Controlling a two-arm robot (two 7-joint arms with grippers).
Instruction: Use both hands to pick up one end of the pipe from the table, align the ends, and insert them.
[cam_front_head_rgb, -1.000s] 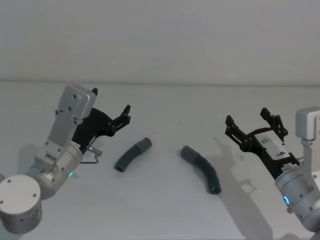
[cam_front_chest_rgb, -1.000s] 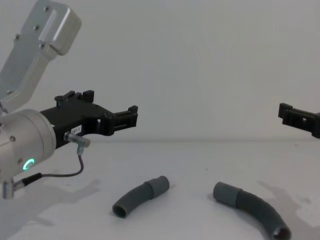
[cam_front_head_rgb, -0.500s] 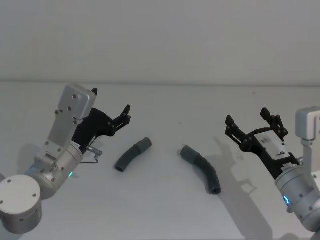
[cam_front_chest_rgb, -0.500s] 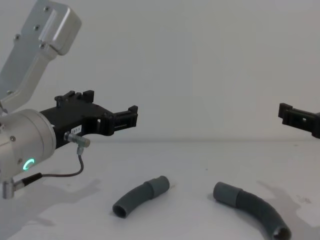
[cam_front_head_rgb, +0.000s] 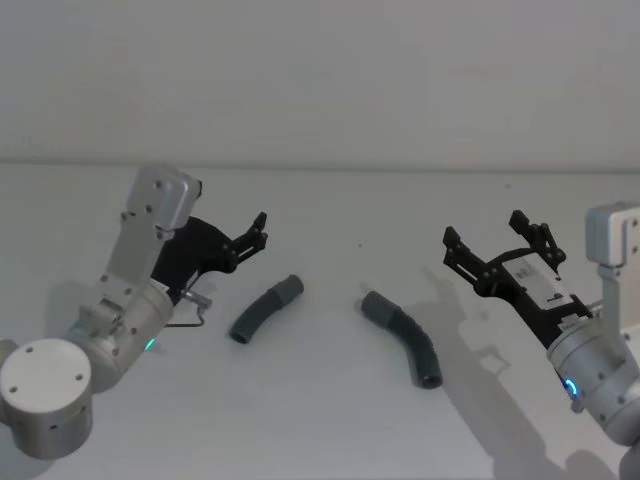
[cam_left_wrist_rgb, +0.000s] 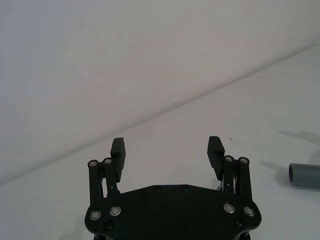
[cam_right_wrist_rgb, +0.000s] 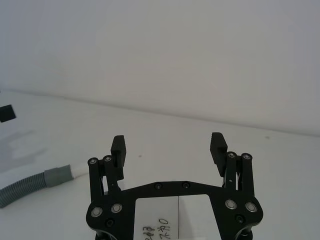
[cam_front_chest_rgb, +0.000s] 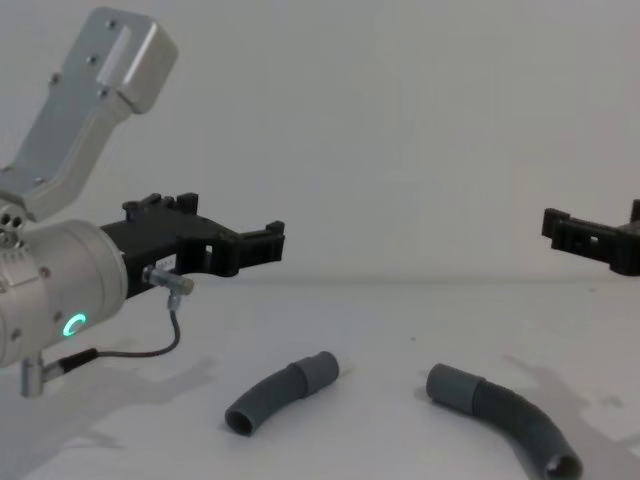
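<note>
Trouble is likeliest at the grasp. From the head, the left tool (cam_front_head_rgb: 260, 228) and the right tool (cam_front_head_rgb: 483, 230) hang spread wide above the surface (cam_front_head_rgb: 330, 420), holding nothing. The shorter piece (cam_front_head_rgb: 264, 310) and the longer piece (cam_front_head_rgb: 408, 338) lie between them, apart, cuffed ends nearest each other. Both are round and curved, so a tool closing off-centre could, I judge, roll or spin one away. A grip far back on the ribs, which look flexible, might let the cuff droop past its mate.

Left wrist: the fingers (cam_left_wrist_rgb: 215, 150) are flat, black and hard-looking, set wide. The longer piece's plain cuff (cam_left_wrist_rgb: 305, 175), smooth matte grey, lies outside the gap between them, so closing from here would catch nothing.

Right wrist: this tool gapes wide too. The shorter piece shows ribs, then a smooth cuff, then a white tip (cam_right_wrist_rgb: 80, 171) that nearly vanishes against the white surface, so it is easy to misjudge when aligning.

Chest: both pieces lie flat, dark ribbed arcs with open mouths nearest, the tools above them.
</note>
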